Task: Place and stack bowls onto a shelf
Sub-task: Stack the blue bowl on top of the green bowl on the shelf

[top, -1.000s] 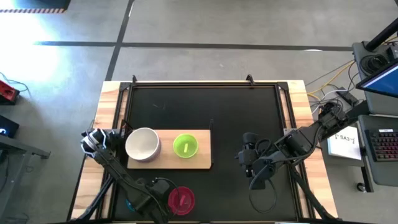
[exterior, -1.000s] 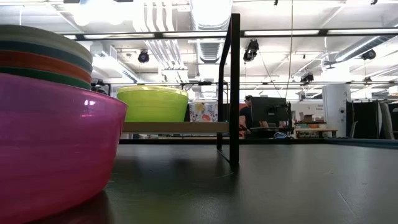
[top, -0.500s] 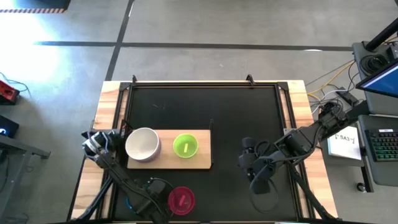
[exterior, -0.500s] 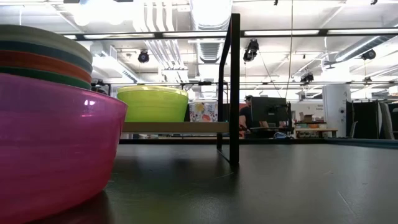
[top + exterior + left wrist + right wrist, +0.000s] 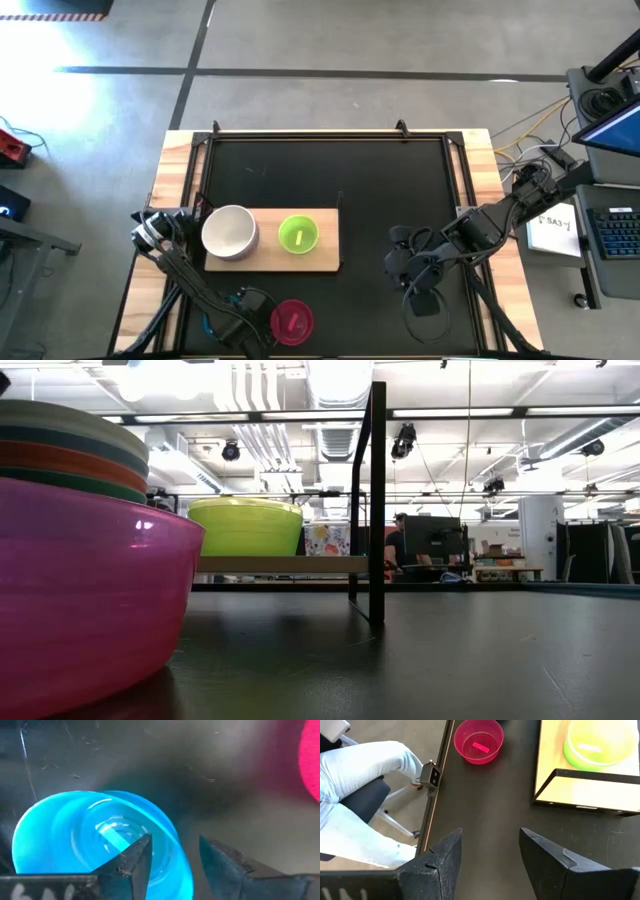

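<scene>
Shelf [image 5: 268, 262] lengthwise left-right, yellow-green bowl [image 5: 298, 235] upright

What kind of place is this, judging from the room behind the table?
Probably a robotics lab or open workshop: bare ceiling ducts run overhead, desks with a monitor stand behind the table, and a monitor and keyboard sit beside the robot's black tabletop.
</scene>
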Robot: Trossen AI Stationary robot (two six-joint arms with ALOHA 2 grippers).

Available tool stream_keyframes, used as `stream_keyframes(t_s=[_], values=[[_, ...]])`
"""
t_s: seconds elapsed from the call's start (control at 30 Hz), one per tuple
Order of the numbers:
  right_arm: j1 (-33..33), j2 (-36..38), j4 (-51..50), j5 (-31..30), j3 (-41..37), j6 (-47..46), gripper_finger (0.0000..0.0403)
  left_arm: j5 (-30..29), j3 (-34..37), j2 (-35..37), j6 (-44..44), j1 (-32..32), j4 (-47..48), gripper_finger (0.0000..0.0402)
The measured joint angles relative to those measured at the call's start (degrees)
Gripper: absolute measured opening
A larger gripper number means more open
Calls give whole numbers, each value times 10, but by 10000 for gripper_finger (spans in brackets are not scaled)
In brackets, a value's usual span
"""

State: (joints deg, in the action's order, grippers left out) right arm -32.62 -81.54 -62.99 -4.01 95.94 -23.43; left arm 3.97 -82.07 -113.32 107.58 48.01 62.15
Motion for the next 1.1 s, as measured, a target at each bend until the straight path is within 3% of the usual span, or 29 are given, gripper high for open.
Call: stream_keyframes(t_s=[0.13,0.33,0.47,0.67,0.87,1.1], values=[[0,0,0,0,0,-1,185,1,8,0,-4,0,-1,112],[0,0,0,0,0,0,185,18,9,0,-19,0,-2,15],[0,0,-3,0,0,0,185,72,7,1,-36,0,-5,8],[0,0,-21,0,0,0,185,67,-43,9,-36,0,30,1],[0,0,-47,0,0,0,185,16,-138,9,-73,-7,120,0],[0,0,-58,0,0,0,185,-144,-249,9,-181,-50,151,0]])
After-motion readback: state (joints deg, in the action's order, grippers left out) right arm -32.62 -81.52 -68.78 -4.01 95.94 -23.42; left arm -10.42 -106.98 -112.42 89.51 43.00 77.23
